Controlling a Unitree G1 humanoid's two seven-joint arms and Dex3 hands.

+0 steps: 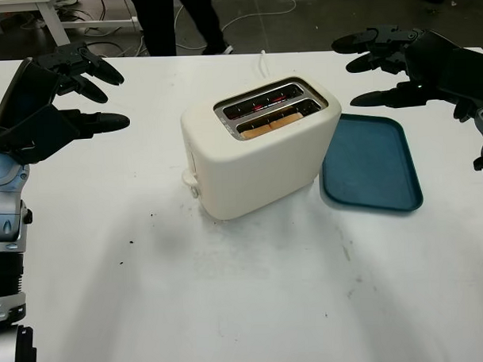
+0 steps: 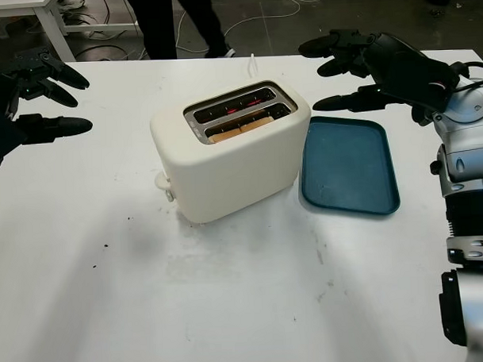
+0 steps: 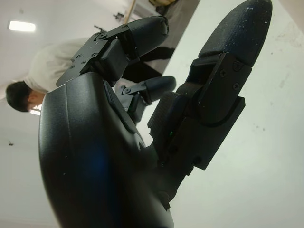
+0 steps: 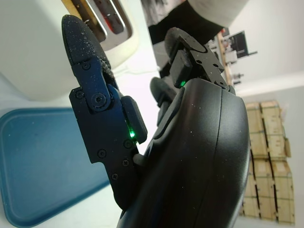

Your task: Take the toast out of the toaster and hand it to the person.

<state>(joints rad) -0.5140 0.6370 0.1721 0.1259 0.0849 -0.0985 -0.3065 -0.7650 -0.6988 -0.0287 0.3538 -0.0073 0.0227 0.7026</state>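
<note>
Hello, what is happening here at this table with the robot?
A humanoid robot stands at a white table with a cream toaster in the middle. A slice of toast sits in the slot nearer the robot. Neither hand has touched anything yet: the left hand is raised, open, to the toaster's left, and the right hand is raised, open, above the far end of a bare blue tray lying beside the toaster. A person stands at the far side of the table.
</note>
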